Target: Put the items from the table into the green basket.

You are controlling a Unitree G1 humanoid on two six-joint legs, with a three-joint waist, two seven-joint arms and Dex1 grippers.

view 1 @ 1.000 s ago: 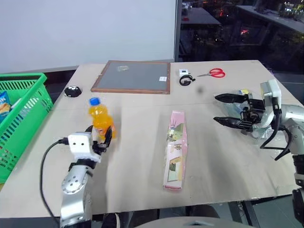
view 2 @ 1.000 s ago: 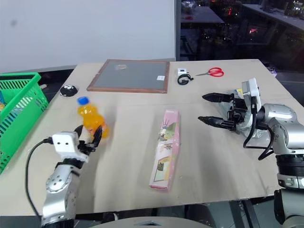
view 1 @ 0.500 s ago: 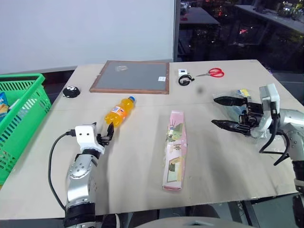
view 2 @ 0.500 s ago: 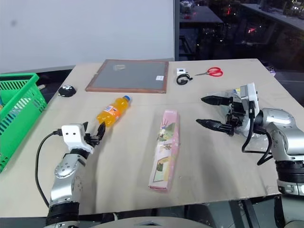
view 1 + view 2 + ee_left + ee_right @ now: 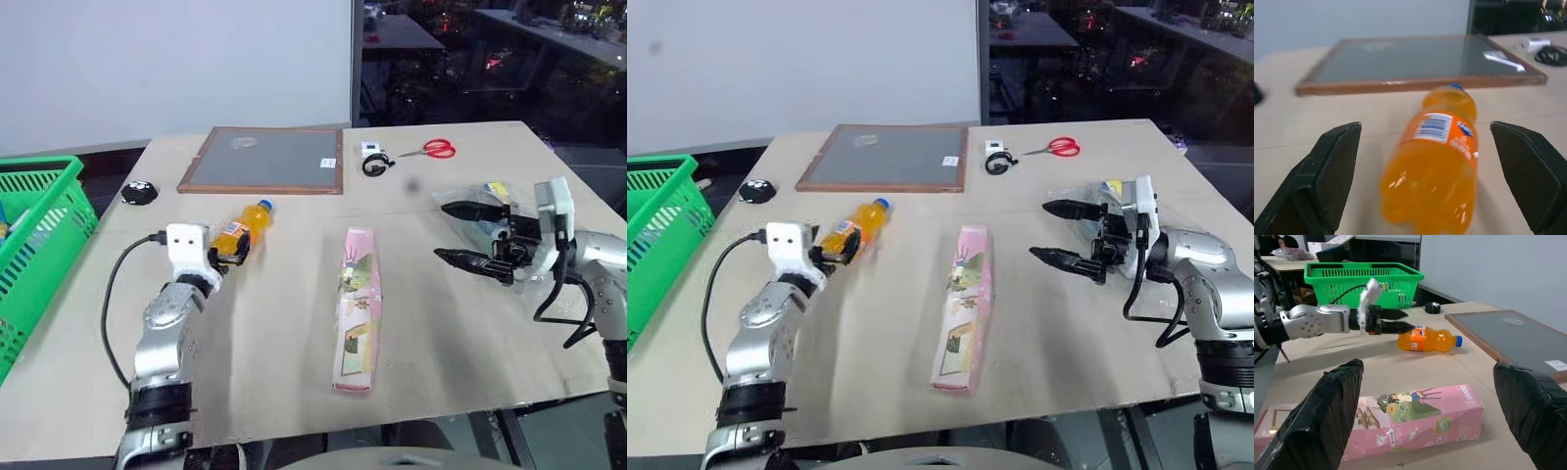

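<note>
orange-drink bottle (image 5: 242, 231): lies on its side on the table (image 5: 294, 392), just in front of the wood-framed board (image 5: 265, 160).
left gripper (image 5: 1432, 181): fingers spread, flanking the bottle's base, ready to close.
right gripper (image 5: 468, 235): fingers spread, idle beside the plastic bag (image 5: 490, 201).
green basket (image 5: 39, 245): well left of the board.

On the table (image 5: 274, 333), the bottle (image 5: 242, 229) lies on its side left of centre, cap toward the framed board (image 5: 265, 160) behind it, with the long box (image 5: 356, 307) lengthwise to its right and the bag (image 5: 490, 220) near the right edge. The basket (image 5: 39, 245) stands off the table's left edge. Scissors (image 5: 429, 149) lie at the far side, right of the board, with a small corded device (image 5: 371, 160) between them.
</note>
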